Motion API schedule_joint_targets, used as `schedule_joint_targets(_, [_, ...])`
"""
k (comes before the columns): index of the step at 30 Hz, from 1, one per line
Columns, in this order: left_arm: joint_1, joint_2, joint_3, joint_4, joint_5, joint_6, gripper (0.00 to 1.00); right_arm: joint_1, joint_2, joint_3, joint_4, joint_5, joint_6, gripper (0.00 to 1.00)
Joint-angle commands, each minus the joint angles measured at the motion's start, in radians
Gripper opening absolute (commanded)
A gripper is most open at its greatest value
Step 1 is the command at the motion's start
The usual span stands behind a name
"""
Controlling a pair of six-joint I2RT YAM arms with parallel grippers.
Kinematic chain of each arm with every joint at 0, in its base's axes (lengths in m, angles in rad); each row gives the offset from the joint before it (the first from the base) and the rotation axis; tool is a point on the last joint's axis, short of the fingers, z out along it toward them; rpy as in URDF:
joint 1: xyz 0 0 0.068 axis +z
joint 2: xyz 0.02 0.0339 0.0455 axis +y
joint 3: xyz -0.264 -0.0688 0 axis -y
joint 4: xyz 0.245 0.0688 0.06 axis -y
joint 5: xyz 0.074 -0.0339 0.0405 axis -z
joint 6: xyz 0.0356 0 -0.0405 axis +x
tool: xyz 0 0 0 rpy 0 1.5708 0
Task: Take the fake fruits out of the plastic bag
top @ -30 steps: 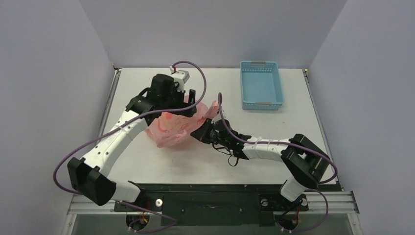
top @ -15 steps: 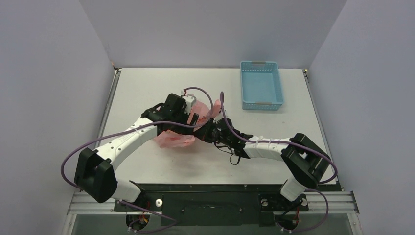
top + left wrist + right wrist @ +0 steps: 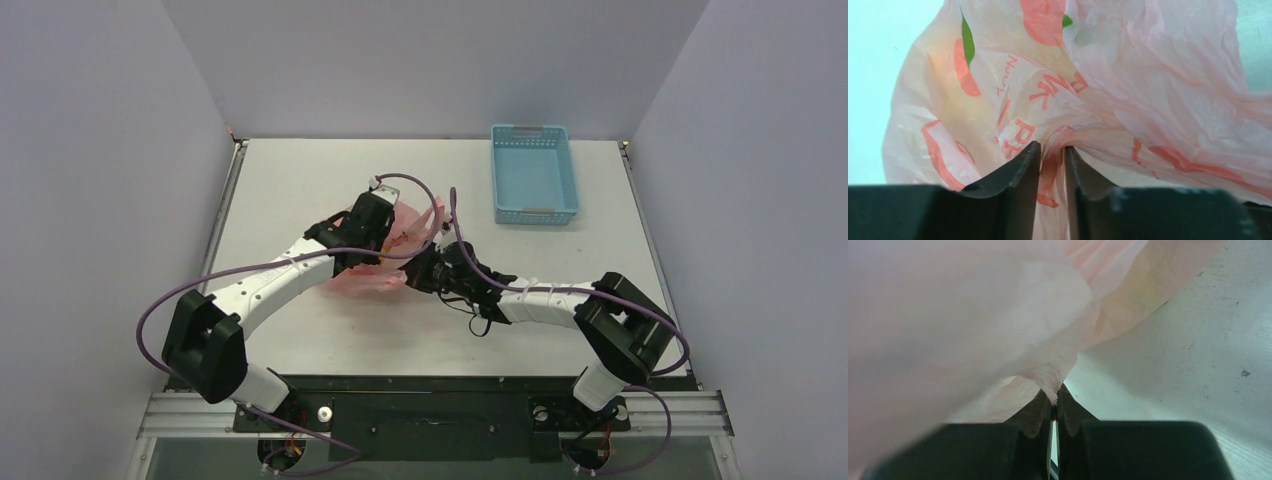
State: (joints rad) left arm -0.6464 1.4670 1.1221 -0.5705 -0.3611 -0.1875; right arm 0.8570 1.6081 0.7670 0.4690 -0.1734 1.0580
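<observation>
The pink plastic bag (image 3: pixel 372 283) lies crumpled at the table's middle, between my two grippers. My left gripper (image 3: pixel 388 252) reaches over it from the left. In the left wrist view its gripper (image 3: pixel 1052 147) is shut on a bunched fold of the plastic bag (image 3: pixel 1128 85), with red print on the film all around. My right gripper (image 3: pixel 421 272) sits at the bag's right side. In the right wrist view its gripper (image 3: pixel 1054 399) is shut on a twisted tip of the plastic bag (image 3: pixel 998 325). A bit of yellow fruit shows in the bag beside my left gripper.
A light-blue slotted basket (image 3: pixel 535 175) stands at the back right of the table. Purple cables loop over both arms near the bag. Grey walls close in the table on three sides.
My left gripper came down from the bag's back left edge toward the right arm and shut on a fold of film. The bag has sunk flatter. The right gripper kept its hold.
</observation>
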Motion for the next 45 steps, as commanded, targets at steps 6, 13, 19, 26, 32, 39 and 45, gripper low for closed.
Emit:
schedule_joint_targets(6, [0.075, 0.009, 0.199, 0.025, -0.299, 0.002, 0.00, 0.008, -0.111, 0.024, -0.300, 0.219, -0.187, 0.00])
schedule_joint_targets(13, [0.373, -0.105, 0.240, 0.015, -0.051, -0.077, 0.00, -0.011, -0.267, -0.036, -0.456, 0.447, -0.282, 0.00])
schedule_joint_targets(19, [0.474, -0.128, 0.217, 0.000, 0.098, -0.119, 0.00, -0.041, -0.252, -0.156, -0.402, 0.513, -0.225, 0.00])
schedule_joint_targets(26, [0.539, -0.144, 0.193, 0.013, 0.219, -0.125, 0.00, -0.057, -0.235, -0.197, -0.382, 0.480, -0.261, 0.00])
schedule_joint_targets(32, [0.544, -0.110, 0.219, 0.011, 0.478, -0.109, 0.01, -0.046, -0.256, -0.140, -0.358, 0.354, -0.328, 0.00])
schedule_joint_targets(39, [0.544, -0.252, 0.193, -0.019, 0.531, -0.100, 0.62, -0.030, -0.288, -0.069, -0.394, 0.308, -0.354, 0.03])
schedule_joint_targets(45, [0.535, -0.442, 0.127, -0.053, 0.686, -0.161, 0.82, -0.057, -0.342, -0.029, -0.444, 0.267, -0.391, 0.38])
